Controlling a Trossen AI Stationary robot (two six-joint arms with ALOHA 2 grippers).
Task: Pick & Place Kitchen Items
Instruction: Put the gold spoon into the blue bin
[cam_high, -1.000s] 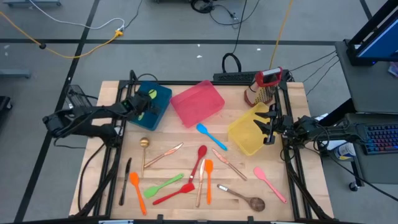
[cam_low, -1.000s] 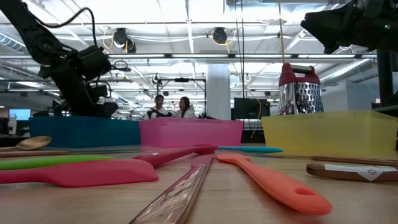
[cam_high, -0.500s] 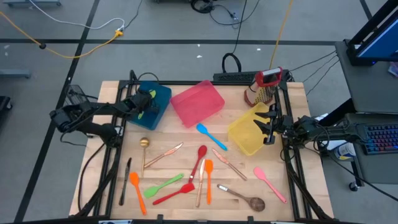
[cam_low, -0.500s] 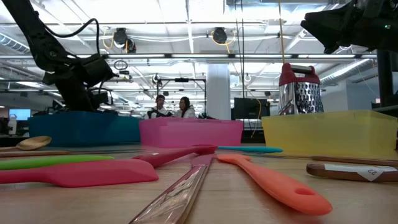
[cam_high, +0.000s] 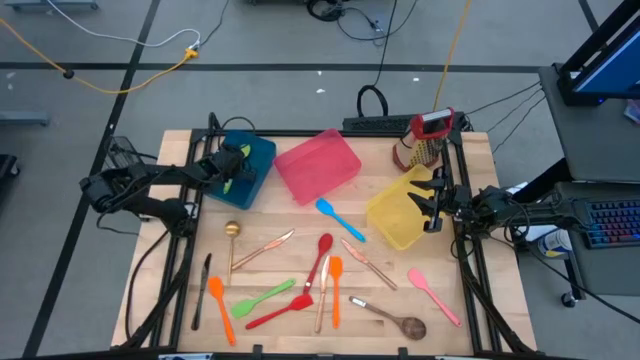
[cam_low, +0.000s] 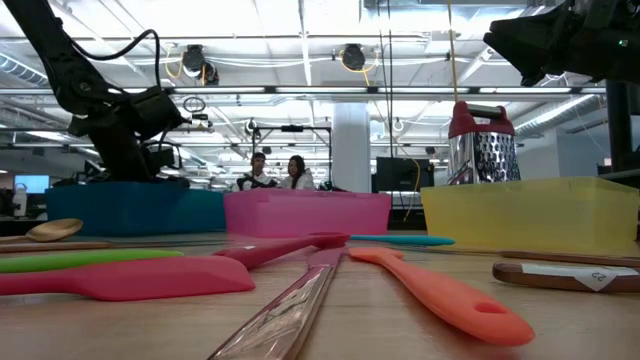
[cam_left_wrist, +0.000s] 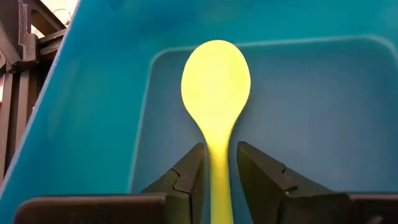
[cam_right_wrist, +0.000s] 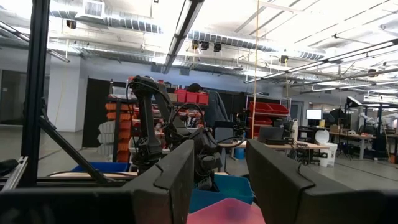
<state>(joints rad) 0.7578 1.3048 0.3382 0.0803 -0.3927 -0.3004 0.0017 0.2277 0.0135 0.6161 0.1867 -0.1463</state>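
My left gripper (cam_left_wrist: 221, 149) hangs over the blue bin (cam_high: 258, 160) at the table's far left, pointing slantwise down into it. A yellow-green spoon (cam_left_wrist: 216, 81) lies on the bin's floor, bowl away from the gripper. The open fingers stand on either side of its handle (cam_left_wrist: 221, 180), with a slim gap on each side. My right gripper (cam_high: 432, 205) waits open at the right edge of the yellow bin (cam_high: 395, 215). Several utensils lie flat on the table, among them a blue spatula (cam_high: 340, 218), a red spoon (cam_high: 320, 255) and a green spatula (cam_high: 265, 297).
A pink bin (cam_high: 317, 165) sits tilted between the blue and yellow bins. A red-topped metal grater (cam_high: 425, 140) stands at the far right. Orange (cam_high: 336, 285), pink (cam_high: 432, 293), wooden (cam_high: 395, 318), black (cam_high: 203, 285) and copper (cam_high: 265, 248) utensils crowd the near half. People sit in the room behind.
My left arm has leaned a little further in toward the blue bin, and its gripper has stayed over the bin with the yellow-green spoon below it.
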